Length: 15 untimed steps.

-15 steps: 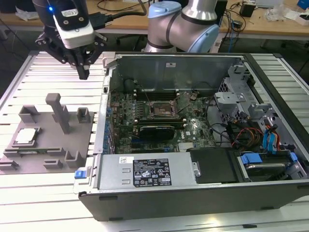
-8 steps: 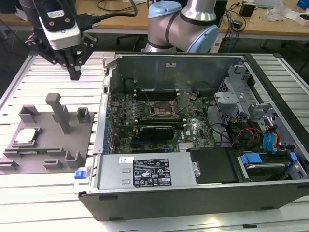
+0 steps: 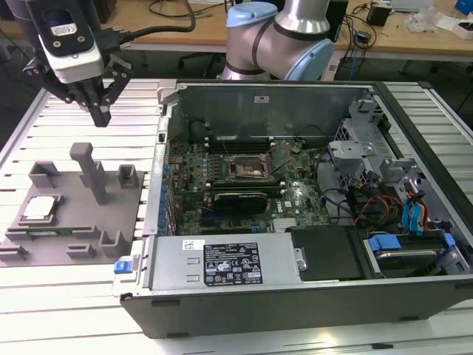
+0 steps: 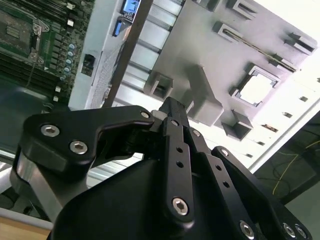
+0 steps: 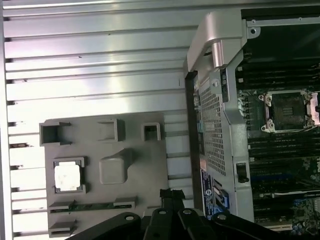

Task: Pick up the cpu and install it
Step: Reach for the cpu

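Up on the exterior view's left hung the black, link-armed gripper (image 3: 101,115), high over the ribbed aluminium table (image 3: 66,303). Its two fingers were pinched together down to a single point, with nothing caught between them. The second wrist view said the same: fingertips (image 4: 172,107) closed and empty.

Below lay the cpu (image 3: 41,208), a small flat square chip with a silvery-grey top. It sat level in a square pocket of the flat grey plastic fixture plate (image 3: 70,196), well apart from the gripper. The first wrist view had the cpu (image 5: 67,176) bright in that same pocket.

A tall grey upright post (image 3: 92,171) stood on the plate beside it. To the exterior view's right lay the open dark-grey computer case (image 3: 259,314). The dark square socket with its metal frame (image 3: 247,168) sat mid-way across the green motherboard (image 3: 196,163), well apart from the cpu.
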Each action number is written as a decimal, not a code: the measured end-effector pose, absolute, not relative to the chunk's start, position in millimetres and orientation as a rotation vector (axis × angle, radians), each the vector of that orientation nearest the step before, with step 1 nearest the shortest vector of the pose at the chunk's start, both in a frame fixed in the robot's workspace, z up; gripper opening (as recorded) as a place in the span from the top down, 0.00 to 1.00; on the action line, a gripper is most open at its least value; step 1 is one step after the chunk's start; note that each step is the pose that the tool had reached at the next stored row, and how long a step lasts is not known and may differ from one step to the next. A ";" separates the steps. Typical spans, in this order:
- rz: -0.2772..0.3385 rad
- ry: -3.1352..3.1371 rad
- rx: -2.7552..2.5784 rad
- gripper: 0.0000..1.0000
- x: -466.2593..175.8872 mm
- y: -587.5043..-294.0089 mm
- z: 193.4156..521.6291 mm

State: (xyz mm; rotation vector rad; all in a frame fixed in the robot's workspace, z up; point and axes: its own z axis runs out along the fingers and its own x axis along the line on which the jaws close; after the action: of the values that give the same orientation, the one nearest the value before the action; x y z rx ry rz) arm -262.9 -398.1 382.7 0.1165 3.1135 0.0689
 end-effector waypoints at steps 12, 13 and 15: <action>0.069 3.113 0.116 0.89 -295.5 -398.1 376.6; 0.069 3.113 0.117 0.89 -298.1 -398.1 376.3; 0.069 3.113 0.117 0.89 -303.4 -398.1 375.7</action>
State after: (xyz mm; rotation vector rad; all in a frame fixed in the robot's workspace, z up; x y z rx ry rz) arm -303.4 -398.1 375.7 0.1167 3.1135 0.0689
